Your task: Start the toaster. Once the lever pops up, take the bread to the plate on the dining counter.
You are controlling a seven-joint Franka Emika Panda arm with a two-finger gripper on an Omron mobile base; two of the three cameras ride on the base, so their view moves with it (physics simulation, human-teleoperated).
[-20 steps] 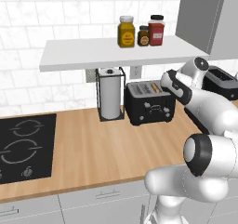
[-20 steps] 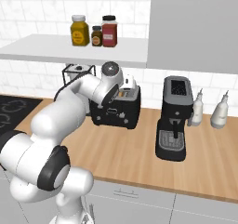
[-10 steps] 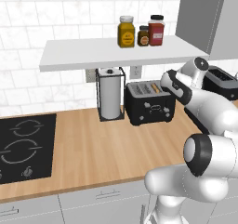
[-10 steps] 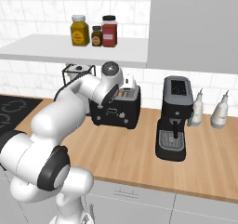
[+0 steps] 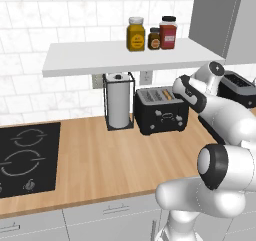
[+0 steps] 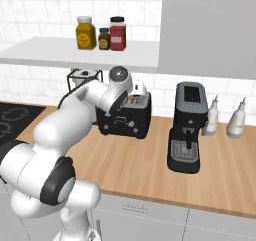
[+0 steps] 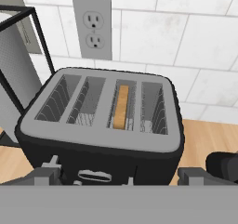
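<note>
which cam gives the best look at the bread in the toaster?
Hand view. It looks down into the toaster slots, and the bread stands on edge in the third slot from the left. The left base view shows only a thin tan sliver on top. In the right base view the arm covers most of the toaster top.

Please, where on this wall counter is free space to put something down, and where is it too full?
Free: the wood between the cooktop and the toaster, in front of the paper towel holder; also the front strip before the coffee machine. Crowded: the back, around toaster, arm and bottles.
</note>
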